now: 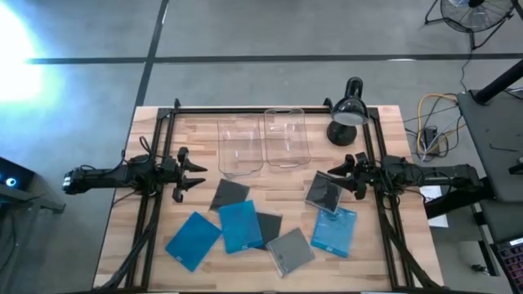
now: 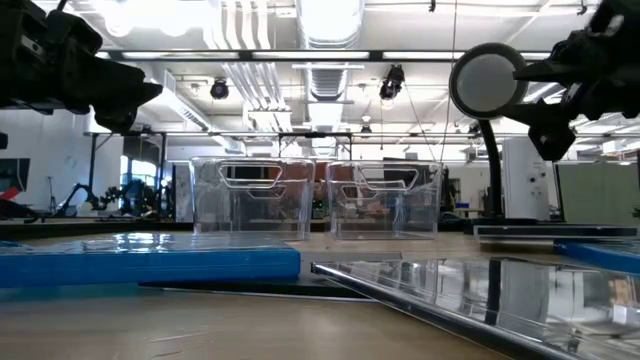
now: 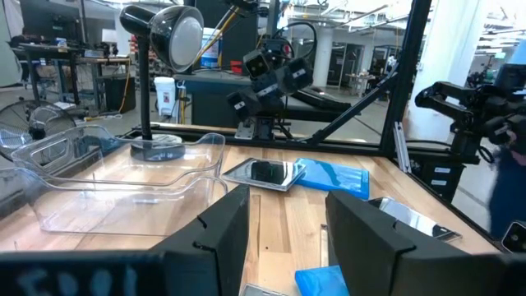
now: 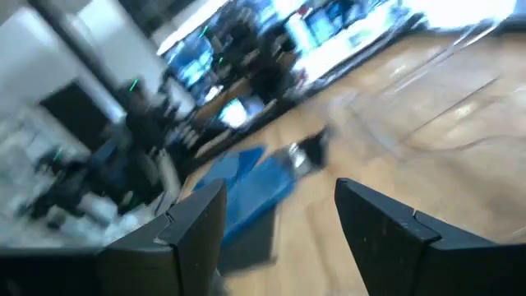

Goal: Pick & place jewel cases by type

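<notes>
Several jewel cases lie flat on the wooden table in the high view: blue ones (image 1: pixel 194 239), (image 1: pixel 240 225), (image 1: pixel 334 230) and dark grey ones (image 1: pixel 230 194), (image 1: pixel 290 249), (image 1: pixel 324 193), some overlapping. My left gripper (image 1: pixel 194 173) hovers open at the table's left side, left of the cases. My right gripper (image 1: pixel 341 177) hovers open at the right side, next to the dark case (image 3: pixel 265 173). Neither touches anything. Open fingers frame the left wrist view (image 3: pixel 288 226) and the right wrist view (image 4: pixel 279 218).
Two clear plastic bins (image 1: pixel 239 147), (image 1: pixel 286 136) stand side by side at the table's far middle. A black desk lamp (image 1: pixel 347 110) stands at the far right corner. A black metal frame (image 1: pixel 155 155) rims the table. Bare wood lies between the bins and the cases.
</notes>
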`<move>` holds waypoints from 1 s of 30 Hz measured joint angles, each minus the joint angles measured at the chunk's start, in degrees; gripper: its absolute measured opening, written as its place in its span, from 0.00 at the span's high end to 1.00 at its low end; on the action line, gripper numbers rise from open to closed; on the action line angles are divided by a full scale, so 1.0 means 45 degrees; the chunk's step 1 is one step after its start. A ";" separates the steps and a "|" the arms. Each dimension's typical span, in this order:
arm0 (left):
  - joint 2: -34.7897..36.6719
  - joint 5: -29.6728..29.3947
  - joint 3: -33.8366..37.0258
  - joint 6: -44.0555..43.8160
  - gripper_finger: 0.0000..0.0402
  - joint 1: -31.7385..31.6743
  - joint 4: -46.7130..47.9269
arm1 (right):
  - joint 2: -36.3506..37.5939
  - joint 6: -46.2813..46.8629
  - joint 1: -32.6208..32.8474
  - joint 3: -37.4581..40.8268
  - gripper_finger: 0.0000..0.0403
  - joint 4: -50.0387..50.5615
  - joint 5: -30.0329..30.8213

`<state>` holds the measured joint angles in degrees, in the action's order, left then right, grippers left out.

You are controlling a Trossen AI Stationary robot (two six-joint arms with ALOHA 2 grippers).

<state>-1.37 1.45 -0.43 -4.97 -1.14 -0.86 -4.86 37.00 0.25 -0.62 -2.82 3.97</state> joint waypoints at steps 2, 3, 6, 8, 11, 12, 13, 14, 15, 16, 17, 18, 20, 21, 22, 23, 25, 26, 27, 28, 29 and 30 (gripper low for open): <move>-0.0004 0.0000 0.0000 0.0000 0.65 0.0003 -0.0005 | -0.0004 0.0943 -0.0012 -0.0001 0.44 0.0031 0.0860; -0.0005 0.0000 0.0005 0.0000 0.65 0.0003 -0.0010 | -0.0008 0.1614 -0.0005 -0.0001 0.44 0.0060 0.0869; -0.0005 0.0001 0.0004 0.0004 0.65 0.0002 -0.0030 | -0.0045 0.2679 -0.0005 -0.0001 0.44 0.0120 0.1147; -0.0008 0.0005 0.0005 0.0000 0.65 -0.0002 -0.0053 | -0.0055 0.3071 -0.0010 -0.0001 0.44 0.0096 0.1899; -0.0012 0.0005 0.0005 0.0002 0.65 0.0001 -0.0063 | -0.0034 0.5924 0.0000 -0.0001 0.44 0.0023 0.1829; -0.0015 0.0010 0.0005 0.0000 0.65 -0.0001 -0.0063 | -0.0053 0.7098 0.0003 0.0003 0.44 0.0035 0.1597; -0.0015 0.0010 0.0005 0.0001 0.65 0.0001 -0.0065 | -0.0116 0.7918 0.0008 0.0004 0.44 0.0004 0.1444; -0.0015 0.0010 0.0005 0.0003 0.65 0.0003 -0.0074 | -0.0233 0.8279 0.0079 0.0012 0.44 -0.0214 0.1327; -0.0015 0.0010 0.0005 0.0004 0.65 0.0003 -0.0078 | -0.0370 0.8322 0.0174 0.0014 0.44 -0.0642 0.1181; -0.0015 0.0008 0.0005 0.0000 0.65 0.0003 -0.0078 | -0.0534 0.8353 0.0282 0.0014 0.44 -0.1173 0.1151; -0.0015 0.0008 0.0005 0.0000 0.65 0.0001 -0.0080 | -0.0769 0.8531 0.0365 0.0014 0.44 -0.1800 0.1273; -0.0019 0.0010 0.0005 0.0000 0.65 0.0003 -0.0087 | -0.1076 0.8842 0.0444 0.0009 0.44 -0.2453 0.1616; -0.0019 0.0007 0.0005 0.0000 0.65 0.0001 -0.0087 | -0.1881 0.9021 0.0567 0.0009 0.44 -0.3940 0.2353; -0.0019 0.0010 0.0005 0.0000 0.65 0.0003 -0.0092 | -0.2327 0.8802 0.0621 0.0009 0.44 -0.4716 0.2499; -0.0019 0.0010 0.0005 0.0002 0.65 0.0002 -0.0089 | -0.2826 0.8721 0.0678 0.0009 0.44 -0.5472 0.2545; -0.0019 0.0010 0.0005 0.0000 0.65 0.0001 -0.0091 | -0.3339 0.8708 0.0761 0.0004 0.44 -0.6147 0.2545; -0.0019 0.0010 0.0005 0.0001 0.65 0.0002 -0.0092 | -0.4423 0.8758 0.0999 0.0003 0.44 -0.7135 0.2572; -0.0019 0.0010 0.0005 0.0002 0.65 0.0003 -0.0092 | -0.4981 0.8973 0.1153 0.0004 0.44 -0.7553 0.2696; -0.0019 0.0010 0.0005 0.0000 0.65 0.0001 -0.0095 | -0.5566 0.9395 0.1297 -0.0017 0.44 -0.7810 0.2779; -0.0019 0.0010 0.0005 0.0001 0.65 0.0000 -0.0097 | -0.6144 0.9908 0.1421 -0.0104 0.44 -0.7796 0.2807; -0.0019 0.0010 0.0005 0.0004 0.65 0.0001 -0.0106 | -0.6716 1.0464 0.1576 -0.0276 0.44 -0.7697 0.2827; -0.0019 0.0022 0.0005 -0.0012 0.65 0.0003 -0.0149 | -0.7334 1.0974 0.1765 -0.0517 0.44 -0.7546 0.2800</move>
<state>-1.45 1.55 -0.40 -5.03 -1.13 -1.53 -37.86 86.38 8.20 -2.95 -36.78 16.57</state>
